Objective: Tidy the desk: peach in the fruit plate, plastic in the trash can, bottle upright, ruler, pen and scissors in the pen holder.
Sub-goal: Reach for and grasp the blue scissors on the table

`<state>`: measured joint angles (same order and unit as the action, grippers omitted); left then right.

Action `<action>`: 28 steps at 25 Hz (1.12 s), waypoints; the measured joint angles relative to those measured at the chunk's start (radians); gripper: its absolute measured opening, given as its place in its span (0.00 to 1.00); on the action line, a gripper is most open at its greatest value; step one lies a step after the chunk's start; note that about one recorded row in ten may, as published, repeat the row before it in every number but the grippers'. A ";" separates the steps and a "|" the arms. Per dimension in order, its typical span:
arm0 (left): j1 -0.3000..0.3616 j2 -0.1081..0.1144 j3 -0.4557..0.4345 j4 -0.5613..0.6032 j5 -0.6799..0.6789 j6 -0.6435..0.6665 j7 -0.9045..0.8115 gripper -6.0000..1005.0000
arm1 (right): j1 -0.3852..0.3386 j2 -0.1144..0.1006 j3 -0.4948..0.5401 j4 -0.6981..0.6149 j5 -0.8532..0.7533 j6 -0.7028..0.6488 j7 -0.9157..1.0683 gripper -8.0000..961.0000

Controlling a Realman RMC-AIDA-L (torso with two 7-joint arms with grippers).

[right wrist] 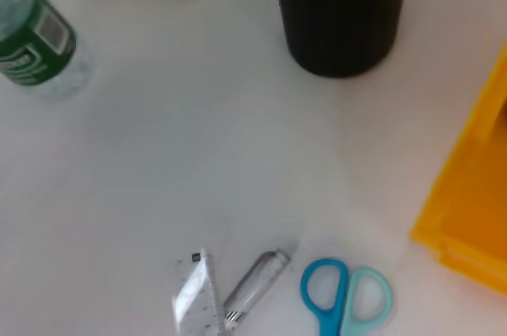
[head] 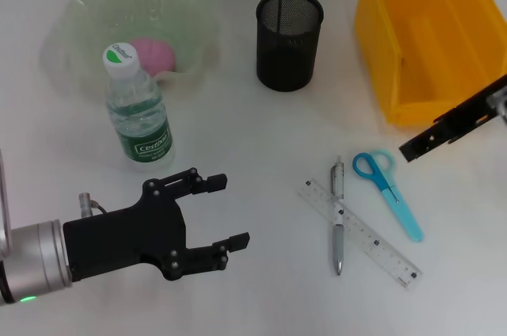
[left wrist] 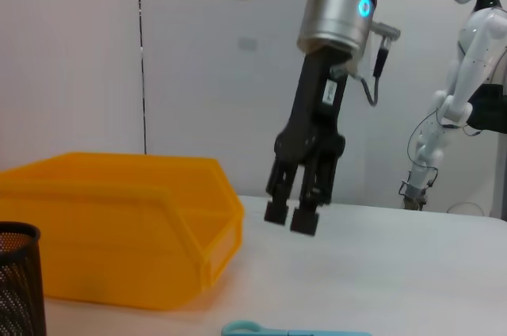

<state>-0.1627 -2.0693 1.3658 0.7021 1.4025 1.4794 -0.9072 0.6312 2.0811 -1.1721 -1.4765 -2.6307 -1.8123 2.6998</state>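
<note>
A pink peach [head: 154,54] lies in the pale green fruit plate [head: 79,15]. A clear bottle [head: 139,114] with a green label stands upright in front of the plate. A black mesh pen holder [head: 289,39] stands at the back middle. A silver pen [head: 338,213] lies across a clear ruler [head: 372,242], with blue scissors [head: 386,192] beside them. My left gripper [head: 228,211] is open and empty, right of the bottle's base. My right gripper [head: 410,149] hangs open above the table, right of the scissors; it also shows in the left wrist view [left wrist: 289,217]. Plastic shows.
A yellow bin [head: 428,35] stands at the back right, close behind my right gripper. The right wrist view shows the bottle [right wrist: 36,47], pen holder [right wrist: 341,11], scissors [right wrist: 344,296], pen [right wrist: 257,284] and ruler [right wrist: 196,300] below.
</note>
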 joint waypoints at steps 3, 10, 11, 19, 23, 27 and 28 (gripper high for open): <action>0.000 0.000 -0.001 0.000 0.001 0.000 -0.003 0.79 | -0.013 0.002 -0.044 0.028 -0.003 0.033 0.050 0.81; 0.000 0.002 -0.002 -0.001 0.004 0.001 -0.001 0.79 | -0.059 0.004 -0.135 0.025 -0.006 0.074 0.119 0.81; 0.000 0.002 -0.002 -0.001 0.005 0.001 -0.001 0.79 | -0.070 0.005 -0.167 0.023 -0.016 0.086 0.121 0.81; -0.002 0.001 -0.001 -0.001 0.008 -0.007 0.004 0.79 | -0.081 0.005 -0.214 0.025 -0.044 0.104 0.122 0.80; -0.005 0.000 -0.001 -0.003 0.008 -0.011 0.004 0.79 | -0.087 0.005 -0.221 0.027 -0.045 0.117 0.138 0.79; -0.005 0.000 -0.001 -0.003 0.004 -0.011 0.004 0.79 | -0.098 0.005 -0.266 0.024 -0.047 0.130 0.155 0.78; -0.006 0.000 -0.002 -0.003 0.004 -0.011 0.004 0.79 | -0.100 0.005 -0.275 0.024 -0.047 0.138 0.162 0.77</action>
<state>-0.1689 -2.0693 1.3640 0.6994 1.4065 1.4679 -0.9028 0.5309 2.0863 -1.4472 -1.4520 -2.6779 -1.6745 2.8613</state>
